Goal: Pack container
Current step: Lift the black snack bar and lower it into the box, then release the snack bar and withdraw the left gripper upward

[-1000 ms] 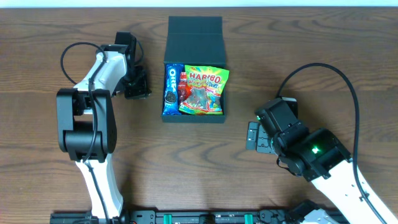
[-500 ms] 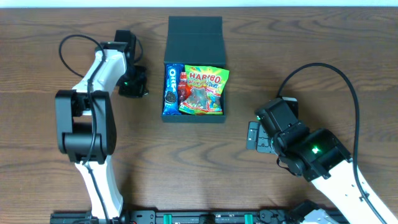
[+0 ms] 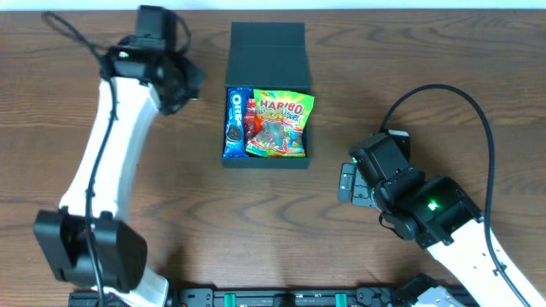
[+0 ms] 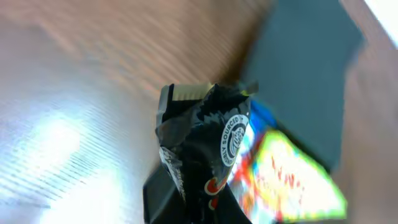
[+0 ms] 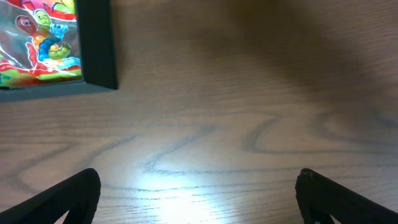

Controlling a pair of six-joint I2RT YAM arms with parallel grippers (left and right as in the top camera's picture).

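Note:
The container (image 3: 266, 162) is a dark square box at the table's upper middle, its flap lid (image 3: 267, 53) open toward the far edge. Inside lie a blue Oreo packet (image 3: 235, 122), a red packet (image 3: 252, 115) and a Haribo bag (image 3: 279, 124). My left gripper (image 3: 183, 83) is raised left of the box and is shut on a black crinkled snack packet (image 4: 208, 146), which fills the left wrist view with the box behind it (image 4: 305, 74). My right gripper (image 3: 345, 185) is open and empty over bare wood (image 5: 199, 155), right of the box corner (image 5: 96, 43).
The brown wooden table (image 3: 478, 60) runs wide on both sides of the box. The right arm's black cable (image 3: 478, 111) arcs over the right side. The left arm's cable (image 3: 72, 30) loops at the far left.
My left arm has risen almost straight up beside the box, lifting the black packet off the table. The right arm has not moved.

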